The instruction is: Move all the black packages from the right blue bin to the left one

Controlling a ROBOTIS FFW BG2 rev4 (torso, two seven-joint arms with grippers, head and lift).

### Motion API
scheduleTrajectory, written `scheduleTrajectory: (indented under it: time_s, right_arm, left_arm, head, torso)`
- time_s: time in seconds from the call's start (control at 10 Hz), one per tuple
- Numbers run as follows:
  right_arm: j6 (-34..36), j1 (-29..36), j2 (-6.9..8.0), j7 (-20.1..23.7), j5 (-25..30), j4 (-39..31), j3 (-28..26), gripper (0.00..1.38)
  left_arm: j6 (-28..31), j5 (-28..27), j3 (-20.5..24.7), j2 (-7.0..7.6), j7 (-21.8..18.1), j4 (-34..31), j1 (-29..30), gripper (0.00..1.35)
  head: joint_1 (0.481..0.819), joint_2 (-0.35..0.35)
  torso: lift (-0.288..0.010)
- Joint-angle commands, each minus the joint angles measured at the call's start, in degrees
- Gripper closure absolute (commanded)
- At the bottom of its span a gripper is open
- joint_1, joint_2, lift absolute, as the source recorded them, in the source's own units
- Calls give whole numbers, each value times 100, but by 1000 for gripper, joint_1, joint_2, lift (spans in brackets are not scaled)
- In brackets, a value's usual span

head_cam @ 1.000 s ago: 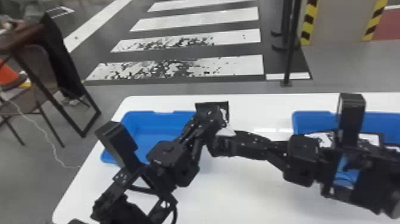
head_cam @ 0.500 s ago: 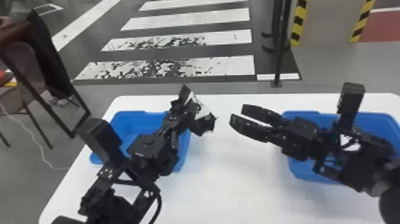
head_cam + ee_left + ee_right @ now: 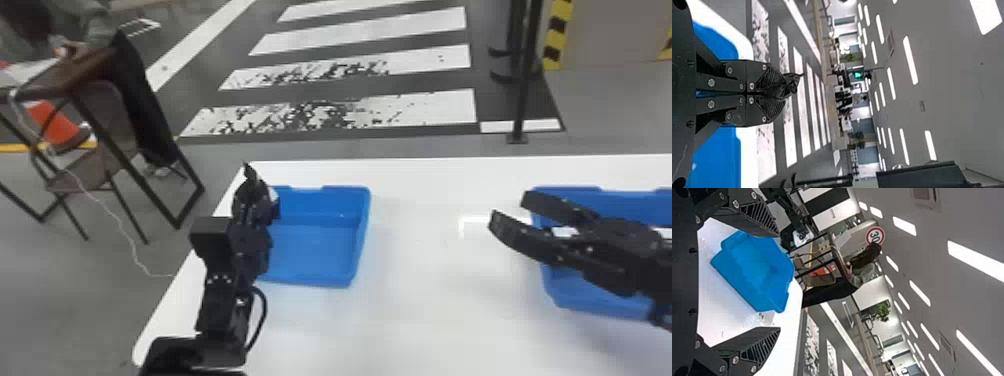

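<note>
Above the left side of the left blue bin [image 3: 320,252], my left gripper [image 3: 254,192] is shut on a black package [image 3: 250,172]. In the left wrist view the package [image 3: 785,86] is a small crumpled black piece at the tips of the closed left gripper [image 3: 774,94]. My right gripper [image 3: 511,212] hangs over the left edge of the right blue bin [image 3: 595,304], fingers spread with nothing between them. The right wrist view also has the right gripper [image 3: 773,282] open. Something pale [image 3: 565,231] lies in the right bin, partly hidden by the fingers.
Both bins stand on a white table [image 3: 425,320], with a stretch of tabletop between them. Beyond its left edge are a chair [image 3: 95,165] and a small brown table [image 3: 75,75]. A black post [image 3: 525,75] stands behind.
The grippers met over the middle a second ago; the right one has opened and drawn back right. The left one has carried the package left. The head view has turned somewhat left.
</note>
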Motion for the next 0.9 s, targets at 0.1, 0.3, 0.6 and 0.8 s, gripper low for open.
scheduleTrajectory:
  time_s: [0.1, 0.3, 0.6, 0.8]
  right_arm:
    - [350, 361, 70, -264, 496, -578, -579, 197]
    - [505, 389, 96, -414, 759, -747, -853, 202]
    - [1222, 839, 263, -1644, 1433, -1717, -1310, 203]
    - [2052, 291, 290, -2004, 1981, -1393, -1379, 199]
  left_arm:
    - [-292, 457, -42, 45, -253, 86, 67, 101]
    - [-1108, 1588, -340, 37, -807, -54, 334, 150]
    - [-1305, 2571, -922, 89, -825, -1447, 1263, 160]
    - [-1094, 2834, -1128, 72, -825, -1658, 1558, 160]
  head:
    - [695, 348]
    - [695, 283]
    - [695, 183]
    - [695, 90]
  torso:
    - [-140]
    - [-140]
    - [-140]
    - [-140]
